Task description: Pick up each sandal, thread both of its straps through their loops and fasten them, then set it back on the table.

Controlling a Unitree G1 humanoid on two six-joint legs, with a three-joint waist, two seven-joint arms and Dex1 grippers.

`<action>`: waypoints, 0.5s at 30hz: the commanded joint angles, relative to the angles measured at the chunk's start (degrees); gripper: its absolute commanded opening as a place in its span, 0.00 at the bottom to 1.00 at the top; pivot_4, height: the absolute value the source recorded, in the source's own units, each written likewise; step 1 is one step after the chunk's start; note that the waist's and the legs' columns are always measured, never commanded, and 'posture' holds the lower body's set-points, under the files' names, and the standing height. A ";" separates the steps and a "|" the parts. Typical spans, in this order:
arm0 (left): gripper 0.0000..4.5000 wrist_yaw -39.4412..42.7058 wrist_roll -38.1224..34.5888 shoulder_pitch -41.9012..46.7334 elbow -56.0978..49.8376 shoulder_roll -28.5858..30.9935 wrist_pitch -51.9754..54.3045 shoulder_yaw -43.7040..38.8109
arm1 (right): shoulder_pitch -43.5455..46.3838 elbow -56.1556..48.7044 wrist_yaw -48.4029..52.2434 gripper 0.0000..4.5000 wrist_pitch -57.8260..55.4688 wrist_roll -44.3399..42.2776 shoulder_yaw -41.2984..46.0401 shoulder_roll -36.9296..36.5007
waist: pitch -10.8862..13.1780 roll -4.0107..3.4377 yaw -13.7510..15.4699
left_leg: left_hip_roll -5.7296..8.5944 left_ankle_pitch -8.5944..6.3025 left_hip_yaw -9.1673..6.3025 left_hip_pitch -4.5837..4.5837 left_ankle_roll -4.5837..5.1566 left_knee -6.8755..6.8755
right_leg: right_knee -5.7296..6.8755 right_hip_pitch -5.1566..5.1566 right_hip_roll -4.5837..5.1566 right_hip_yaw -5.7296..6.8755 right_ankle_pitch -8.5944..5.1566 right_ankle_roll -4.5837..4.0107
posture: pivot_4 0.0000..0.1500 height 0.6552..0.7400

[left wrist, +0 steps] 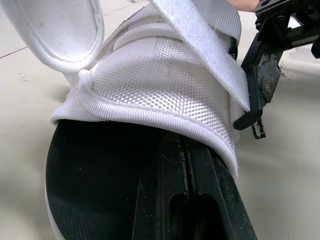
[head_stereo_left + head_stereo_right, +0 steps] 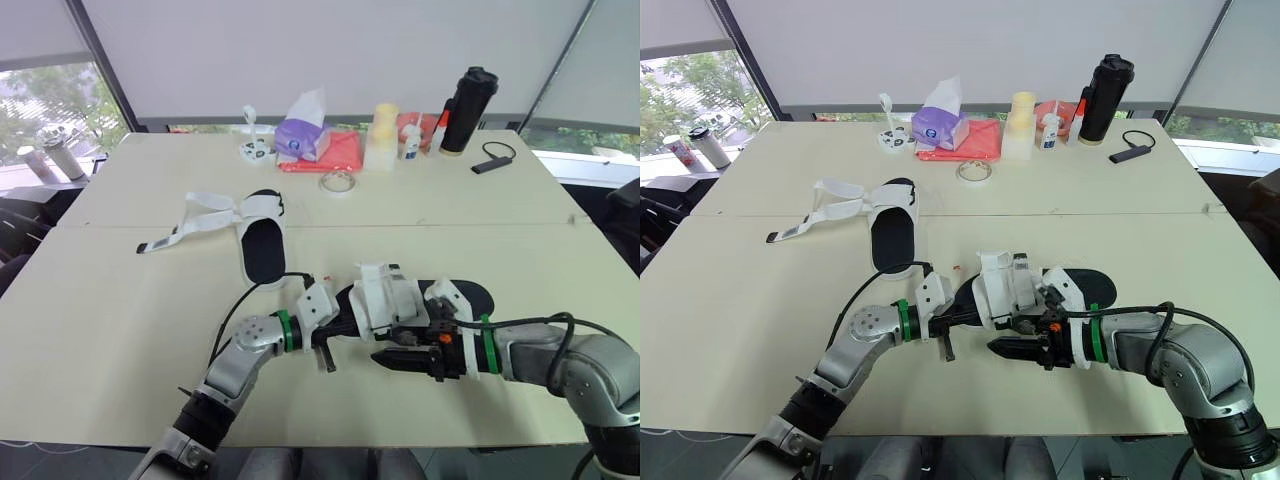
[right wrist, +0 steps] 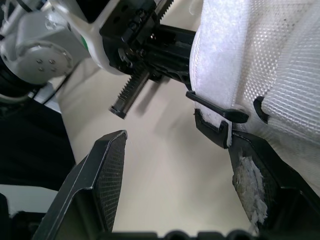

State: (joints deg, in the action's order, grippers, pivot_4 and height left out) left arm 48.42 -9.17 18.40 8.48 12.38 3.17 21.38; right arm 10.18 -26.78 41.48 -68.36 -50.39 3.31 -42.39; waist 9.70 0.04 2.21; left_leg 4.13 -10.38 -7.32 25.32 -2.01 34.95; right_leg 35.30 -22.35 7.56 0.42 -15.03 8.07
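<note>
A big cream table [image 2: 120, 330] is made of two tops pushed together, with a thin line between them. Behind it hang white blinds [image 2: 330, 50] between dark slanted frames [image 2: 100, 55]. Low windows [image 2: 45, 95] at both sides show green trees [image 2: 690, 80]. Soft daylight fills the room.

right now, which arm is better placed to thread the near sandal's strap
Right: the right gripper, open, sits at the black loop; the left gripper sits closed inside the near sandal.
</note>
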 commanded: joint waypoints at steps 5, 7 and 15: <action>0.00 -0.22 2.39 -1.60 2.84 0.60 2.54 1.51 | 1.28 -0.44 -0.88 0.45 -0.77 -2.13 0.99 0.48 | 0.00 0.00 0.01 | 0.00 0.00 0.00 0.00 0.00 0.00 | 0.00 0.00 0.00 0.00 0.00 0.00 | 1.00 1.00; 0.00 -0.23 2.39 -1.62 2.86 0.56 2.51 1.54 | 1.43 -0.23 -1.04 0.21 -1.18 -2.36 0.91 0.55 | 0.00 0.00 0.01 | 0.00 0.00 0.00 0.00 0.00 0.00 | 0.00 0.00 0.00 0.00 0.00 0.00 | 1.00 1.00; 0.00 -0.14 2.32 -1.64 2.95 0.49 2.32 1.51 | 1.29 -0.50 -1.05 0.01 -3.05 -2.75 0.50 0.05 | 0.00 0.00 0.03 | 0.00 0.00 0.01 0.00 0.00 -0.01 | 0.00 0.00 0.00 0.00 0.00 0.00 | 1.00 1.00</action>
State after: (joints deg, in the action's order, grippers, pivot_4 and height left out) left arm 48.36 -9.17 18.35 8.45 12.34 3.17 21.36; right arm 11.04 -25.51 39.61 -71.03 -50.99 3.49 -42.22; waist 9.70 0.04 2.24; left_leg 4.13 -10.38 -7.31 25.33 -2.00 34.94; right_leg 35.29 -22.35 7.57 0.42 -15.03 8.07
